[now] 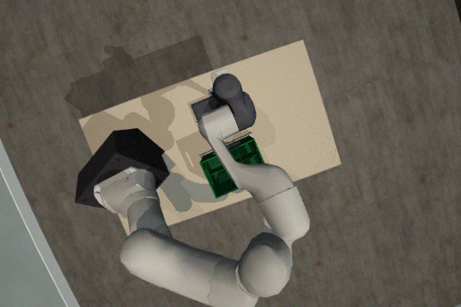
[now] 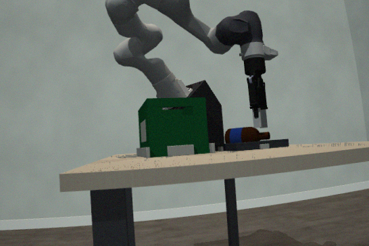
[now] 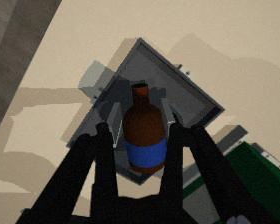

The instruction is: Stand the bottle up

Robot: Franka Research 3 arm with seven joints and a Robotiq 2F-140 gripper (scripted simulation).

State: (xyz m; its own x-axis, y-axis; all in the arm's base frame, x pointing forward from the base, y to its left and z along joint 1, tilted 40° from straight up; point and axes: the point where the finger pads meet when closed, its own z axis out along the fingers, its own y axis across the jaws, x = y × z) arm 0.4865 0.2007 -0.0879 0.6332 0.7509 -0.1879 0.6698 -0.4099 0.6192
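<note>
The brown bottle [image 2: 246, 134] with a blue label lies on its side on the dark grey tray [image 2: 257, 144], its neck pointing away from the green crate [image 2: 174, 126]. My gripper [image 2: 260, 122] points straight down and hovers just above the bottle's neck end, not touching it. In the wrist view the bottle [image 3: 143, 132] lies diagonally across the tray, and my partly open, empty fingers stand on either side of its body. From above, the arm hides the bottle and only a corner of the tray [image 1: 203, 109] shows.
The green crate stands right next to the tray. The black base block [image 1: 120, 159] sits at the middle of a short table edge. The table edge is close beyond the tray in the wrist view.
</note>
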